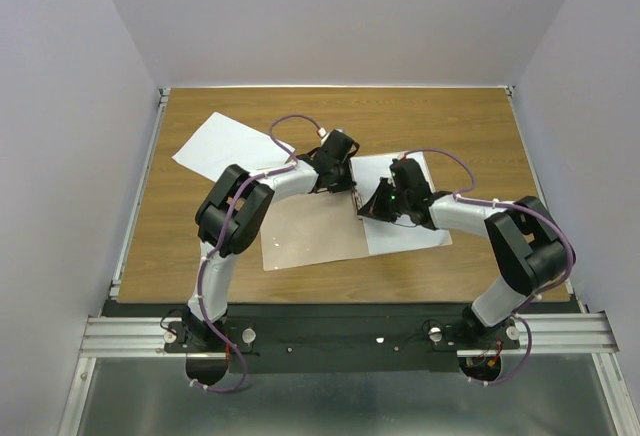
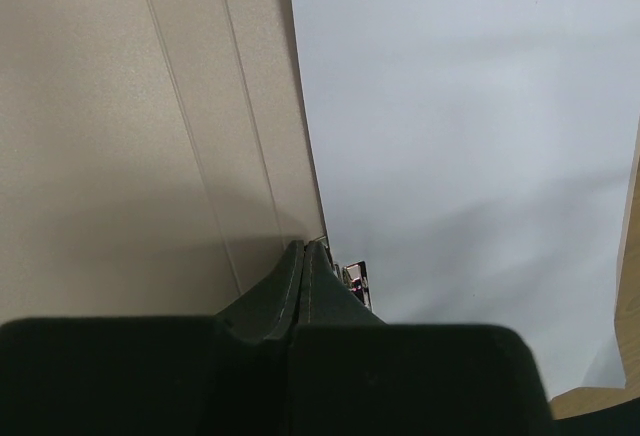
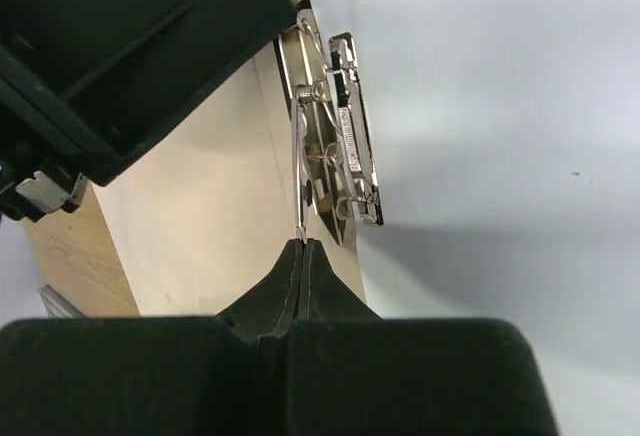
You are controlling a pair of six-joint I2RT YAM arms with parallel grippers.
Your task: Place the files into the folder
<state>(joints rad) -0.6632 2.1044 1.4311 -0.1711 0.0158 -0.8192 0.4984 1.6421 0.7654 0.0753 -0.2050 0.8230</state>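
The tan folder lies open on the table. One white file lies on its right half. The second white file lies on the table at the far left. My left gripper is shut, with its tips at the folder's spine beside the metal clip. The tan folder is to their left and the white file to their right. My right gripper is shut on the thin wire lever of the metal clip.
Both grippers almost touch over the folder's spine, and the left gripper's body fills the upper left of the right wrist view. The wooden table is walled by grey panels, with a metal rail at the near edge.
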